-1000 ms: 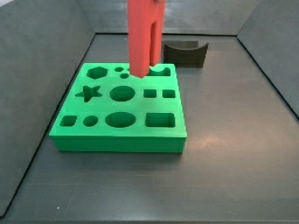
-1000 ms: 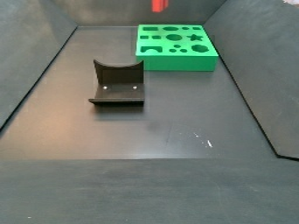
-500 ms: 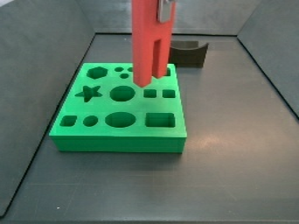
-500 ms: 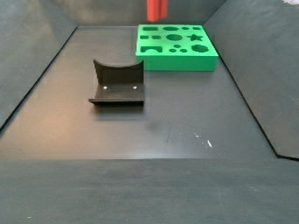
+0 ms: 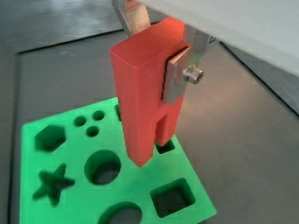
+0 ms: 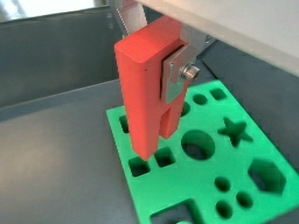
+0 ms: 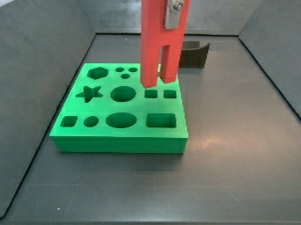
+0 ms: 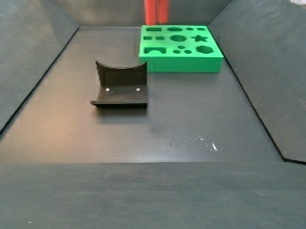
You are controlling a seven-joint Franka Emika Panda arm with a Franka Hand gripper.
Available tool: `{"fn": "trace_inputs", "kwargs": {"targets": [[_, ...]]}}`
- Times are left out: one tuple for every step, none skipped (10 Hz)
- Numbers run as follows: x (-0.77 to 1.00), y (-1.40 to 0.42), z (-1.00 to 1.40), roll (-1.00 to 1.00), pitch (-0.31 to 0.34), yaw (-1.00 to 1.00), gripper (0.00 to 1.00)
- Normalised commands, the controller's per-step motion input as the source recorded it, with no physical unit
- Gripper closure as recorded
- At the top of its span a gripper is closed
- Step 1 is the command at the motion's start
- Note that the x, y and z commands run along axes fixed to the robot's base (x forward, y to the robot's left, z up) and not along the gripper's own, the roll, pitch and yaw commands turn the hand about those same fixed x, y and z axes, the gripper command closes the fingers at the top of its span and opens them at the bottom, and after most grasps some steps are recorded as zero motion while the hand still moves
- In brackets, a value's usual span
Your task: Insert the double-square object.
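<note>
1. In a wrist view I see my end effector [image 5: 163, 54] clamped on the red bar [image 5: 146, 96]. A silver finger [image 5: 179, 72] presses flat against its side near the upper end. The bar hangs upright over the green block [image 5: 70, 175], its split lower end close above the pair of small square holes, not yet clearly in them.

2. In a wrist view the red bar [image 6: 149, 92] again fills the centre of the frame, with the finger [image 6: 177, 66] pressed tight against it. Its tip sits just over the two square holes of the green block [image 6: 239, 171]; I cannot tell whether it touches.

3. In a side view the red bar [image 7: 157, 48] stands vertical in the upper middle, with its two legs just above the green block [image 7: 118, 114]. The dark bracket [image 7: 194, 54] stands behind, on the worktop [image 7: 235, 167].

4. In a side view only the bar's lower part [image 8: 156, 11] shows at the top edge, behind the green block [image 8: 180, 46]; the bracket [image 8: 120, 85] sits left of centre.

5. I judge the bar stiff, light and smooth-sided, so it could slip or tilt. The high side grip suits pushing it straight down.
</note>
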Motion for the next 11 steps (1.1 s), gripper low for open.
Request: {"fn": "trace_inputs", "kwargs": {"targets": [[0.15, 0.11, -0.29, 0.0, 0.0, -0.94, 1.0], [0.13, 0.02, -0.38, 0.0, 0.0, -0.89, 1.0], [0.01, 0.01, -0.39, 0.02, 0.0, -0.81, 1.0], [0.0, 0.0, -0.35, 0.02, 0.0, -0.71, 1.0], [0.01, 0.0, -0.33, 0.02, 0.0, -0.7, 1.0], [0.0, 0.0, -0.27, 0.01, 0.006, -0.67, 1.0], [0.0, 0.02, -0.22, 0.05, 0.019, -0.51, 1.0], [0.03, 0.0, -0.2, 0.02, 0.0, -0.4, 1.0], [0.0, 0.01, -0.15, 0.01, 0.0, -0.01, 1.0], [0.01, 0.04, -0.3, 0.0, -0.043, 0.0, 1.0], [0.1, 0.11, -0.44, -0.03, -0.106, 0.04, 1.0]]}}
